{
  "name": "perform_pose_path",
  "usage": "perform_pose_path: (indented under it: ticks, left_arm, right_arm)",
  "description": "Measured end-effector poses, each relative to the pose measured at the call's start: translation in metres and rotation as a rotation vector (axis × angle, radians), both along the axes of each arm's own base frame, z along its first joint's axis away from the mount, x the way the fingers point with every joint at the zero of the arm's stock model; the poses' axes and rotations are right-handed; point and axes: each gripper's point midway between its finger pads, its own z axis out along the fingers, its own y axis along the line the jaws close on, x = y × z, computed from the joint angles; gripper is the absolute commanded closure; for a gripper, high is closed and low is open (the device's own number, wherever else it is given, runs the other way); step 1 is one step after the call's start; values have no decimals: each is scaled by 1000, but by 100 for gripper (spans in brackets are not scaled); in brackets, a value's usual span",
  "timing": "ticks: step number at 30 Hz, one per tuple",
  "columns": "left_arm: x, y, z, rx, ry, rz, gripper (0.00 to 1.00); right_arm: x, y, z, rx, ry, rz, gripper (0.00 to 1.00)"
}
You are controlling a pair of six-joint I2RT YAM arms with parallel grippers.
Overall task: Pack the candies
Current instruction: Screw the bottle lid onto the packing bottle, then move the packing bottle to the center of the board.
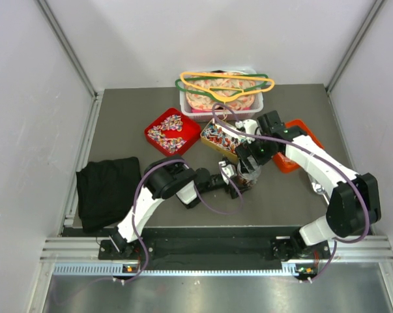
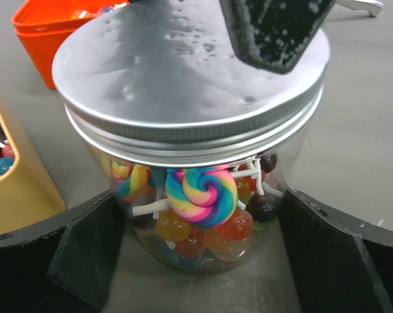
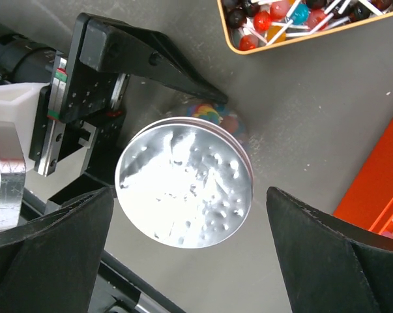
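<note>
**Jar of lollipops sits between spread jaws**

Cloth [image 1: 108, 192], black and rumpled, lies at the far left of the grey table [image 1: 118, 117]. Next comes a square red tray [image 1: 158, 135] heaped with the candies [image 1: 170, 129], tiny speckled wrapped sweets. Behind it stands a white rectangular bin [image 1: 188, 104] with thin yellow and green wire hangers [image 1: 225, 83] laid across its top. A shallow gold tin [image 1: 212, 145] holds lollipops [image 1: 221, 135] with round glossy heads on white sticks.

At the centre stands a clear round jar [image 2: 196, 225], capped by a brushed silver screw lid [image 2: 183, 72] with a ribbed rim. More sweets press against its wall, among them a flat rainbow swirl [image 2: 201, 195] and smooth amber and red balls.

The left gripper [image 2: 199, 261] lies low on the table. Its black, wedge-shaped fingers [image 2: 85, 254] stand wide apart on either side of the jar, close to the wall. Whether they touch it I cannot tell.

The right gripper [image 3: 189, 248] hangs above the lid with its jaws spread just as wide, holding nothing. One pad is dusted white.

A bright orange plastic tray [image 1: 289, 163] sits to the right, partly under that arm.
</note>
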Motion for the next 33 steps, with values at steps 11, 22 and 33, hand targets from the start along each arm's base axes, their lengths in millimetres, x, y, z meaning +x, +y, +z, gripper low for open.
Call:
perform_pose_path:
  ticks: [11,22,33]
  left_arm:
    - [-7,18,4,53,-63,65,1]
    - [-16,55,9,152,-97,125,1]
    - [52,127,53,155,-18,317,1]
  right_arm:
    - [9,-10,5,-34,-46,-34,1]
    - [23,-10,-4,65,75,-30,1]
    - [-11,10,-16,169,282,59,1]
